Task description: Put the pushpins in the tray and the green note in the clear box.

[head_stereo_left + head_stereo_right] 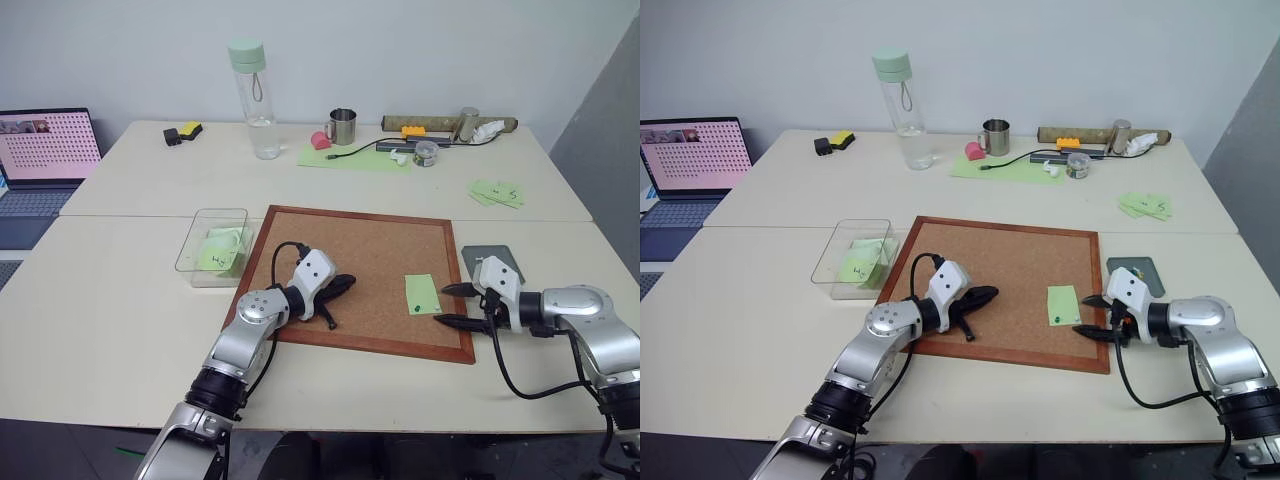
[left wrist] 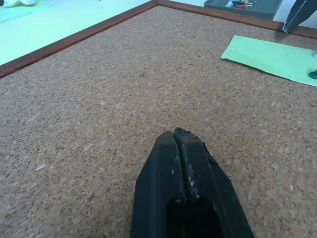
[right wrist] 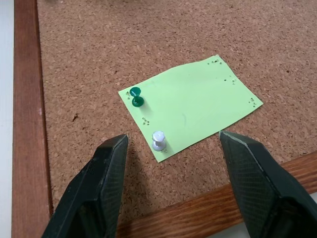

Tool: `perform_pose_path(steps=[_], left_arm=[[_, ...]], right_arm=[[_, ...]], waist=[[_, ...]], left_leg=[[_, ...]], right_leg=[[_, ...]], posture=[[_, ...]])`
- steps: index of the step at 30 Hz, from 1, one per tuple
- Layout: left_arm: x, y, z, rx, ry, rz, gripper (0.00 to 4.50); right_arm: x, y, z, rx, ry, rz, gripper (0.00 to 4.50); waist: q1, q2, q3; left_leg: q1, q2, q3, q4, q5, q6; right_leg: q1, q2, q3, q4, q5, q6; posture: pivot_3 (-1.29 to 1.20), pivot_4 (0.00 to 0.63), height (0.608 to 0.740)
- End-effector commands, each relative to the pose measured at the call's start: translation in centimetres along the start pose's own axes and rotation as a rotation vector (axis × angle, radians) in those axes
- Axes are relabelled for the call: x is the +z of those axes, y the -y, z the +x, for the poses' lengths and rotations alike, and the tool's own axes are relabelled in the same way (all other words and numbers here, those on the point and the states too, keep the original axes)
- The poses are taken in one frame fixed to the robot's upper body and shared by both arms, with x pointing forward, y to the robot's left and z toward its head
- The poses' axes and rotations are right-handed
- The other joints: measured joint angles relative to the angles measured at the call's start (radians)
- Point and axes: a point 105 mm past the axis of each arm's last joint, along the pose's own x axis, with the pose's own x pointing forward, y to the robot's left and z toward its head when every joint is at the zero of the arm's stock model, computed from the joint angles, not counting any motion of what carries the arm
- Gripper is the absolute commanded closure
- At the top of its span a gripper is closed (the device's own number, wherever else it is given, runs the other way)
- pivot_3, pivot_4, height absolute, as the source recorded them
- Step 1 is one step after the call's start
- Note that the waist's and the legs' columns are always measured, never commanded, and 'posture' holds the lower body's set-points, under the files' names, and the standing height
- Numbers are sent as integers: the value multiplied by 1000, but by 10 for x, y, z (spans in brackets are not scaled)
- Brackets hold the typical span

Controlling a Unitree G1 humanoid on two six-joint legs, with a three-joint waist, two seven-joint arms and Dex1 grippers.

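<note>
The green note (image 1: pixel 422 294) lies on the corkboard (image 1: pixel 340 245) near its right edge. A green pushpin (image 3: pixel 135 96) and a white one (image 3: pixel 158 140) stand in the note's near end. My right gripper (image 3: pixel 173 135) is open and points at that end from the board's right rim, a finger on each side of the white pin and apart from it. The grey tray (image 1: pixel 495 256) sits just behind this gripper, with small coloured pin heads (image 2: pixel 240 4) in it. My left gripper (image 2: pixel 181 135) is shut and empty, held just above the cork at mid-board. The clear box (image 1: pixel 196 243) stands left of the board with green slips inside.
Along the table's back are a tall clear bottle (image 1: pixel 254 95), a metal mug (image 1: pixel 343 126), a large green sheet (image 1: pixel 355 157) and a cable. Handwritten green notes (image 1: pixel 497 193) lie at the far right. A laptop (image 1: pixel 45 150) stands at the far left.
</note>
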Motion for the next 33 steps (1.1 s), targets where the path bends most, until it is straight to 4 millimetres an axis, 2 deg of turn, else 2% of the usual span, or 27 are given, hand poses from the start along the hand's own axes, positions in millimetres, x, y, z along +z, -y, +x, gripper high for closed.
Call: perform_pose_path(steps=[1, 11, 20, 27, 32, 33], left_arm=[[-20, 4, -3, -4, -74, -24, 4500], [-22, 4, -5, -2, -81, -25, 4500], [-22, 3, -5, 0, -83, -20, 4500], [-23, 3, -6, 0, -85, -19, 4500], [-23, 3, -5, -5, -87, -15, 4500], [-24, 3, -5, -5, -88, -15, 4500]], right_arm=[[7, 3, 1, -9, 25, -33, 1612], [11, 0, 1, 8, 77, -6, 1612], [6, 12, -6, -129, 146, -33, 1612], [1, -3, -2, -152, 190, -10, 1612], [1, -1, -1, -190, 223, 36, 1612], [1, -1, -1, -190, 225, 43, 1807]], waist=[[0, 0, 0], [0, 0, 0], [0, 0, 0], [0, 0, 0], [-1, 0, -1], [-1, 0, -1]], left_leg=[[0, 0, 0, 0, 0, 0], [0, 0, 0, 0, 0, 0], [0, 0, 0, 0, 0, 0], [0, 0, 0, 0, 0, 0], [1, 0, 0, 0, 0, 0], [1, 0, 0, 0, 0, 0]], right_leg=[[0, 0, 0, 0, 0, 0], [0, 0, 0, 0, 0, 0], [0, 0, 0, 0, 0, 0], [0, 0, 0, 0, 0, 0], [0, 0, 0, 0, 0, 0], [0, 0, 0, 0, 0, 0]], posture=[[0, 150, 740], [0, 150, 740], [0, 150, 740], [0, 150, 740], [0, 150, 740], [0, 150, 740]])
